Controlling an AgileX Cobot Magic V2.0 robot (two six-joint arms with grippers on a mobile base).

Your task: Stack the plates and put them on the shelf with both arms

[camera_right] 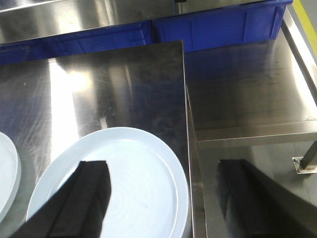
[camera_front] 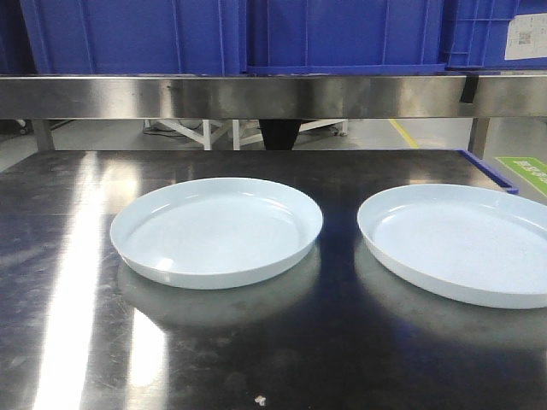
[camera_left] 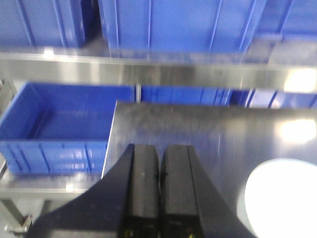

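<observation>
Two pale blue-white plates lie side by side on the steel table (camera_front: 77, 256): the left plate (camera_front: 216, 231) and the right plate (camera_front: 466, 243). Neither arm shows in the front view. In the left wrist view my left gripper (camera_left: 159, 148) is shut and empty, hovering over the table's left part, with the left plate (camera_left: 285, 198) off to its lower right. In the right wrist view my right gripper (camera_right: 163, 162) is open wide above the right plate (camera_right: 148, 183). One finger (camera_right: 91, 191) is over the plate, the other (camera_right: 242, 186) is beyond the table's right edge. A sliver of the left plate (camera_right: 7, 173) shows.
A steel shelf (camera_front: 256, 94) runs across the back above the table, carrying blue crates (camera_front: 342, 34). An open blue crate (camera_left: 54, 124) sits lower, left of the table. To the right of the table edge lies a lower steel surface (camera_right: 247, 99) with another blue crate (camera_right: 223, 27) behind.
</observation>
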